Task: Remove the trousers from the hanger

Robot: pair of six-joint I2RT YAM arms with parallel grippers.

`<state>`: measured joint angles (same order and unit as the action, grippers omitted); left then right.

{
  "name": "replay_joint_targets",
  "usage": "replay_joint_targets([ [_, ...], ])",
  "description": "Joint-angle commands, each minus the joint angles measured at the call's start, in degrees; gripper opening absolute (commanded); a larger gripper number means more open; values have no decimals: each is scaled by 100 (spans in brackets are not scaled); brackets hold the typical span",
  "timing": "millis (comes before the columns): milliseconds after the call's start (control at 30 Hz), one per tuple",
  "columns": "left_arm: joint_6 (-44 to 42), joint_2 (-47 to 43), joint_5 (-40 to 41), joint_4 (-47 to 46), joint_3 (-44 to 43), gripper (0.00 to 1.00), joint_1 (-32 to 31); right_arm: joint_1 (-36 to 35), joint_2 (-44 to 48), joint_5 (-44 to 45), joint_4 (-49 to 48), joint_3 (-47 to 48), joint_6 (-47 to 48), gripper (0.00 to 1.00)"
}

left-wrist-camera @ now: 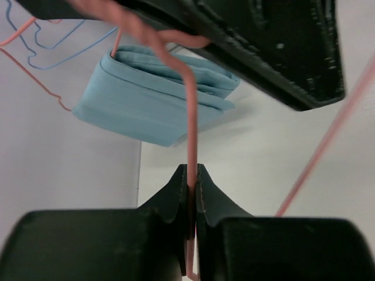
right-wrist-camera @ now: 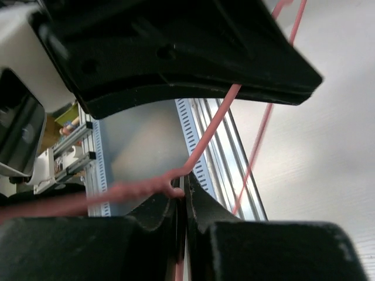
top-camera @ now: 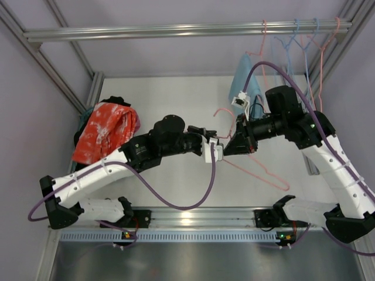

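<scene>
Left pincer (left-wrist-camera: 191, 171) and right pincer (right-wrist-camera: 183, 188) both pinch 1 pink hanger (left-wrist-camera: 190, 123); orange-red trousers (top-camera: 105, 132) lie heaped well left of left pincer.

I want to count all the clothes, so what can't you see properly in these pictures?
- Top view: the orange-red trousers cover most of the black cloth, so the pile can't be counted.
- Top view: the hangers on the rail are thin and overlapping, too tangled to count.
- Left wrist view: the right gripper covers part of the blue cloth.
</scene>
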<state>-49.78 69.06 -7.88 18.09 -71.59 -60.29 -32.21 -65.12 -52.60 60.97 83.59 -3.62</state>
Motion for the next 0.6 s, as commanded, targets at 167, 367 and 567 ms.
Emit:
replay_joint_targets([
  [167, 733, -515, 296, -456, 198, 0, 70, 153, 236, 883, -446, 360, -121, 63],
  [367, 856, -858, 182, -17, 216, 0, 448, 505, 745, 1489, -218, 316, 228, 96],
  [567, 1040, -991, 112, 37, 277, 0, 694, 514, 1177, 1779, 335, 228, 871, 94],
])
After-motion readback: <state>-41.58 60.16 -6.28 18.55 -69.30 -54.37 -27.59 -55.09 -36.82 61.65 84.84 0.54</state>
